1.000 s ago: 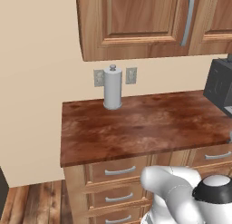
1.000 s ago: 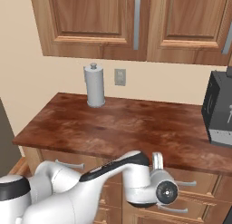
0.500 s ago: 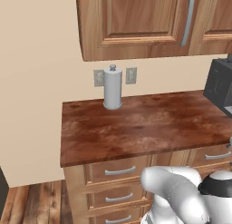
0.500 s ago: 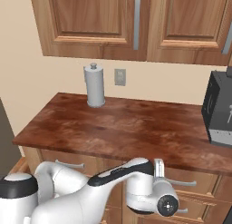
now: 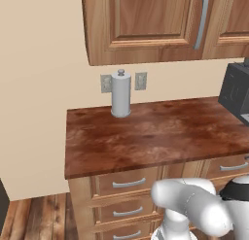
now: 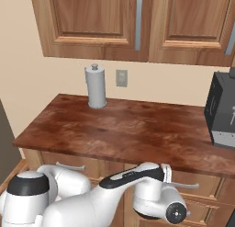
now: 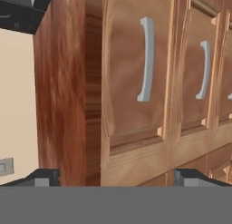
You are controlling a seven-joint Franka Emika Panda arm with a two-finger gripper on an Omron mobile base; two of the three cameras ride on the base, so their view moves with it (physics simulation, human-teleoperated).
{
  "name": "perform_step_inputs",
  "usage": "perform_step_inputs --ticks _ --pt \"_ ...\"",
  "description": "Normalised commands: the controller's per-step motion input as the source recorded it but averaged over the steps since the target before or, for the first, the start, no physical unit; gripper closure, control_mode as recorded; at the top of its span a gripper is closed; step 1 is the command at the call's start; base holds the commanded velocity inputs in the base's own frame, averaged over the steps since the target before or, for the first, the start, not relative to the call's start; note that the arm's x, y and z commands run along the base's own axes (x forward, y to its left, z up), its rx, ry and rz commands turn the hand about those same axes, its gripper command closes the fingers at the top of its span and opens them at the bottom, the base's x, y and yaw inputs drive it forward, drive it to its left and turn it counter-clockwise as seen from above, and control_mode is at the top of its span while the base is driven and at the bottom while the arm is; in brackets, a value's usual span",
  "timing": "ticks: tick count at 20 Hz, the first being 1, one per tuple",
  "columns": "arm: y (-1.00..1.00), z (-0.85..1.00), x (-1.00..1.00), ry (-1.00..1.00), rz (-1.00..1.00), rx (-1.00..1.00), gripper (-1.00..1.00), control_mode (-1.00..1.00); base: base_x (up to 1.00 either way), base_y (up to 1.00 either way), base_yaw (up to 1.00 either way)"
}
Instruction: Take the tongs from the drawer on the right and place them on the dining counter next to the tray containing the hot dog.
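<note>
My gripper [image 7: 118, 178] is open, its two dark fingertips [image 7: 43, 177] wide apart with nothing between them. It faces closed brown drawer fronts [image 7: 136, 73] with curved silver handles [image 7: 146, 60]; the hand view is rolled, so they stand on end. In the right base view my wrist [image 6: 156, 198] hangs low in front of the drawer cabinet [image 6: 193, 187], below its worktop [image 6: 137, 134]. No drawer stands open, and I cannot tell which front is the drawer of the task. The tongs are hidden. The dining counter and the tray are out of view.
A paper towel roll [image 5: 121, 94] stands at the back of the reddish-brown worktop [image 5: 160, 132], and a dark appliance [image 6: 222, 112] at its right end. Wall cabinets [image 6: 137, 24] hang above. Left of the cabinet is wooden floor [image 5: 34, 217].
My hand has sunk a little lower and to the right in front of the drawer fronts. The jaws stay open. The base has not moved.
</note>
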Motion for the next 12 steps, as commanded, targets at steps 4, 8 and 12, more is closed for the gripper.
perform_step_inputs --ticks 4,8,12 --pt "-0.18 -0.16 0.00 0.00 0.00 0.06 -1.00 -1.00 0.00 0.00 0.00" --pt "-0.19 -0.24 0.00 0.00 0.00 0.04 -1.00 -1.00 0.00 0.00 0.00" --pt "-0.18 -0.22 0.00 0.00 0.00 0.02 -1.00 -1.00 0.00 0.00 0.00"
